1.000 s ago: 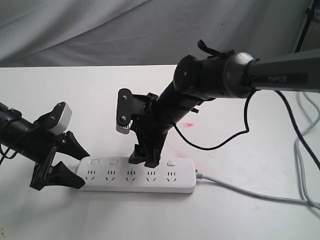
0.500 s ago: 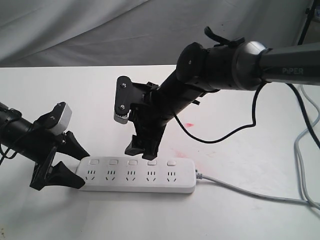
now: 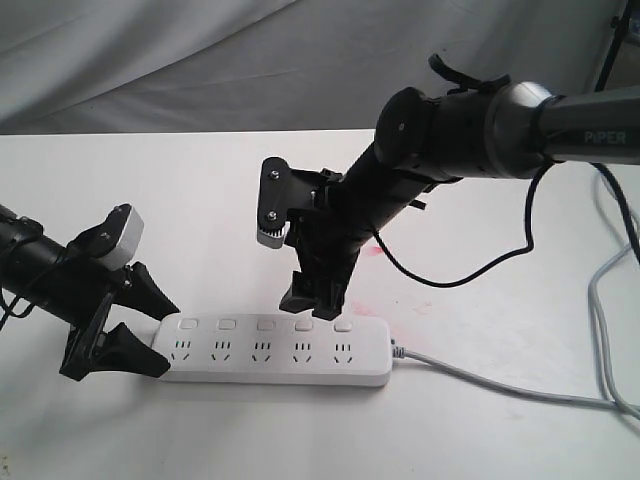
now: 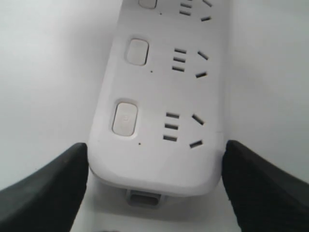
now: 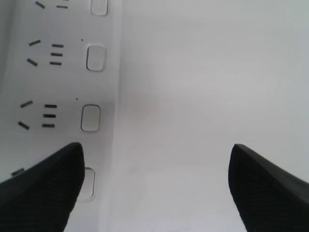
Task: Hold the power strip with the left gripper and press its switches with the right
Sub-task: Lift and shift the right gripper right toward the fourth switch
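White plastic, the power strip [image 3: 275, 352] lies flat on the table [image 3: 200, 190], its left end partly hidden by the left gripper [image 3: 168, 338], clamped on both long sides; its grey cable [image 3: 500, 385] runs off frame at right. The right gripper [image 3: 313, 306] hangs spread wide and empty just above the switches [image 3: 265, 325], its tips crowding the fourth and fifth, contact unclear. A pink smear [image 3: 378, 250] marks the table behind.

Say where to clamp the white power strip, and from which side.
Grip the long flat white plastic power strip across its width at the cable-free end, approaching along its length: the long edges are parallel, and the white buttons lie clear. The black left gripper sits there.
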`<move>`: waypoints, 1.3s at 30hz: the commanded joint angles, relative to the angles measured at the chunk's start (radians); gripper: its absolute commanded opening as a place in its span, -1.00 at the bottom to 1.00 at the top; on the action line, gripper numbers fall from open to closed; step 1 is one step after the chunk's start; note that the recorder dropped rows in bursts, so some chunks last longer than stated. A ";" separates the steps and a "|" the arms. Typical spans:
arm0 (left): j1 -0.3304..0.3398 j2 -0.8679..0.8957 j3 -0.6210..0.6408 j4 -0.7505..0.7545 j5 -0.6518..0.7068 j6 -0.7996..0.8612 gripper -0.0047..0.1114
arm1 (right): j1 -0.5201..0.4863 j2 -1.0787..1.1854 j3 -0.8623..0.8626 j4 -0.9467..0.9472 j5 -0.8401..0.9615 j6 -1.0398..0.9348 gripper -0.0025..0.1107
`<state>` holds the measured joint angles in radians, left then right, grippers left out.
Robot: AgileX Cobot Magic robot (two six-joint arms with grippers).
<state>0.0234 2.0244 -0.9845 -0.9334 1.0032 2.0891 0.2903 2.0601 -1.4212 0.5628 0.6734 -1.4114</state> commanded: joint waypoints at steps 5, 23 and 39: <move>-0.005 0.001 -0.004 0.000 -0.010 0.006 -0.52 | -0.012 -0.031 0.007 0.005 0.020 0.004 0.37; -0.005 0.001 -0.004 0.000 -0.010 0.006 -0.52 | -0.012 -0.029 0.051 0.027 -0.035 -0.023 0.37; -0.005 0.001 -0.004 0.000 -0.010 0.006 -0.52 | -0.010 0.004 0.072 0.041 -0.078 -0.037 0.37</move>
<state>0.0234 2.0244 -0.9845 -0.9334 1.0032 2.0891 0.2836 2.0543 -1.3540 0.5956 0.6064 -1.4394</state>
